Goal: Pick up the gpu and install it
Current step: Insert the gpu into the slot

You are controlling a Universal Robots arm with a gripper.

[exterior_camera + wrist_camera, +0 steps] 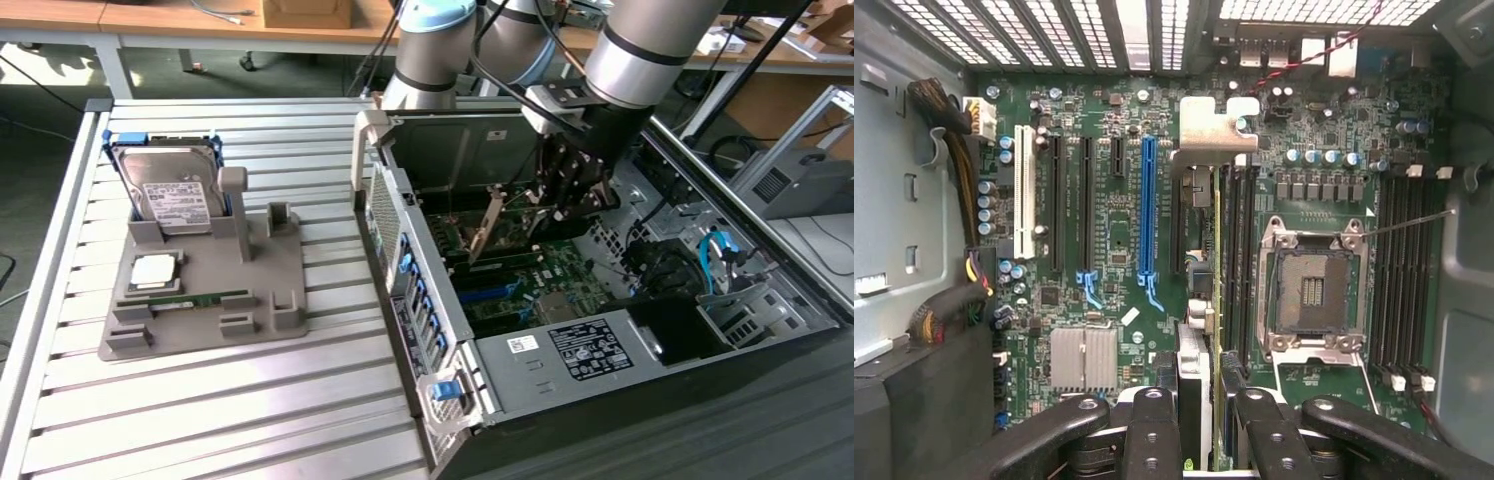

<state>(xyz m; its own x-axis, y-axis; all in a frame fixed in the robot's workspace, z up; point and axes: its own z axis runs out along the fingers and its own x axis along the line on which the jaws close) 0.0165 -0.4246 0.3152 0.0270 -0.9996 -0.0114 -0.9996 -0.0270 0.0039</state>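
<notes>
My gripper [571, 192] hangs inside the open computer case [400, 215], above the motherboard [1109, 270]. It is shut on the gpu [1201, 365], which appears edge-on between the black fingers [1154, 430] in the wrist view. The card's metal end bracket [1209, 128] points toward the case's slotted rear wall. In the exterior view the gpu [494, 225] stands upright just over the board. The card's edge runs parallel to the long blue slot [1147, 210] and appears between that slot and the processor socket [1309, 290]. Whether it touches the board I cannot tell.
On the exterior view's left a grey fixture [200, 300] holds a silver hard drive [171, 195], a processor chip [154, 270] and a green memory stick [187, 298] on the slatted metal table [200, 420]. Cable bundles [949, 130], a heatsink [1082, 357] and case walls surround the card.
</notes>
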